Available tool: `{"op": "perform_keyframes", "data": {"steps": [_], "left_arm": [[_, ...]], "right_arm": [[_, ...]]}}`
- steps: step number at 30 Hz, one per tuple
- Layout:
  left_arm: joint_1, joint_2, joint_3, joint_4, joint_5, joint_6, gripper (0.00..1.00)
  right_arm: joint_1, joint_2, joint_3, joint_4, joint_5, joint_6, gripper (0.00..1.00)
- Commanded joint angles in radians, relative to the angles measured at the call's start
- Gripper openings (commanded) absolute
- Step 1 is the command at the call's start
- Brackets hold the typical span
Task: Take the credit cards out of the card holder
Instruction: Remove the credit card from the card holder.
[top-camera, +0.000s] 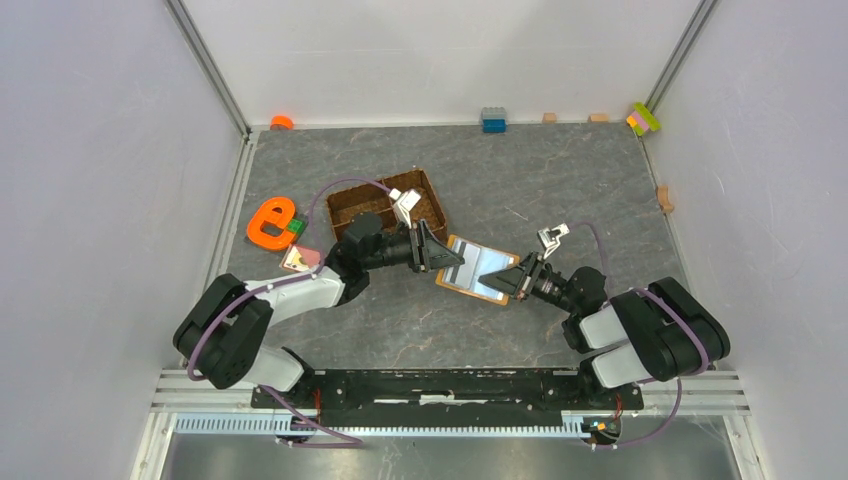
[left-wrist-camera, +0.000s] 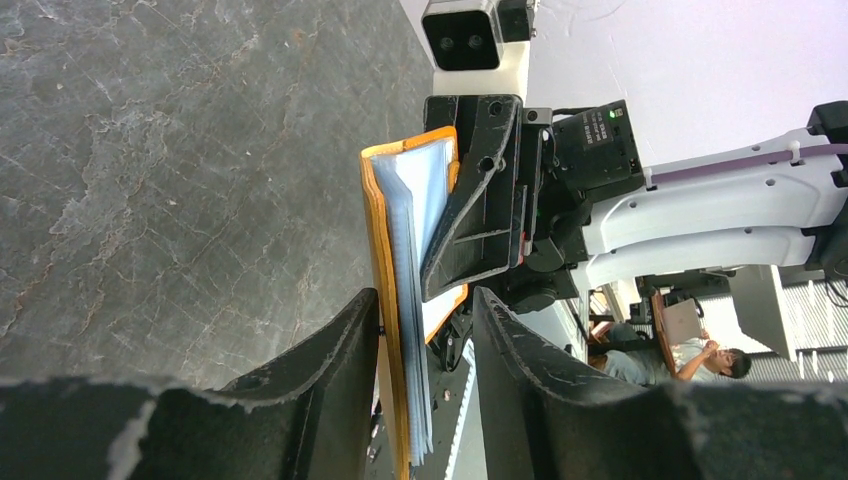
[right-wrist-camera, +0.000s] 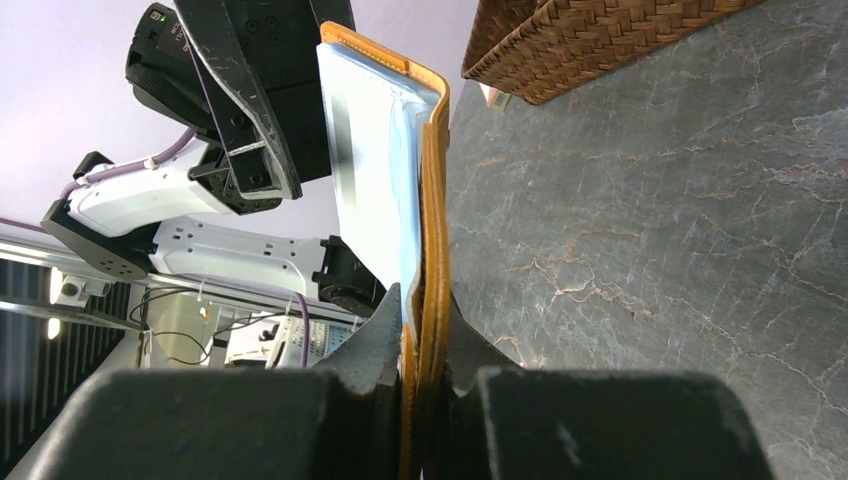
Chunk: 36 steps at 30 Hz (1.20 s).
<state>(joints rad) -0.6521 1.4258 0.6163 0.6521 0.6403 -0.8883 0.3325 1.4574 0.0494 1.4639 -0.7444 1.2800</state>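
**Card holder open at mid-bench, gripped at one end**

The card holder (top-camera: 478, 268) lies open, pale lining up, between the two arms. The right hand (right-wrist-camera: 425, 325) pinches its orange cover and lining. The left hand (left-wrist-camera: 425, 310) is spread astride the opposite edge. A woven tray (top-camera: 345, 205) sits near, on the bench (top-camera: 580, 180).

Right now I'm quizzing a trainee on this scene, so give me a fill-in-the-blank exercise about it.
1. The right hand grips the ____-coloured card holder.
2. The left hand straddles it, jaws ____.
3. Its lining is pale ____.
4. The woven tray sits nearer the ____ hand.
Missing words: orange; open; blue; left.
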Motion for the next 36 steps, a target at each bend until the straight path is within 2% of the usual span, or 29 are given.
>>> {"op": "perform_keyframes", "data": {"steps": [1, 9, 16, 24, 31, 36], "left_arm": [[-0.003, -0.029, 0.034, 0.011, 0.045, 0.041, 0.45], [-0.003, -0.024, 0.038, 0.014, 0.063, 0.029, 0.44], [-0.003, -0.022, 0.040, 0.027, 0.083, 0.022, 0.35], [0.000, -0.047, 0.033, 0.042, 0.094, 0.022, 0.37], [0.018, -0.038, 0.012, 0.124, 0.122, -0.032, 0.39], [0.019, -0.030, 0.012, 0.124, 0.119, -0.031, 0.37]], "right_arm": [[-0.011, -0.014, 0.012, 0.492, -0.015, 0.015, 0.00], [-0.037, -0.041, 0.014, 0.493, -0.033, 0.027, 0.00], [-0.053, -0.054, 0.015, 0.493, -0.050, 0.030, 0.00], [-0.064, -0.048, 0.015, 0.492, -0.069, 0.022, 0.00], [-0.064, -0.051, 0.015, 0.492, -0.072, 0.020, 0.00], [-0.063, -0.057, 0.015, 0.493, -0.074, 0.019, 0.00]]}}
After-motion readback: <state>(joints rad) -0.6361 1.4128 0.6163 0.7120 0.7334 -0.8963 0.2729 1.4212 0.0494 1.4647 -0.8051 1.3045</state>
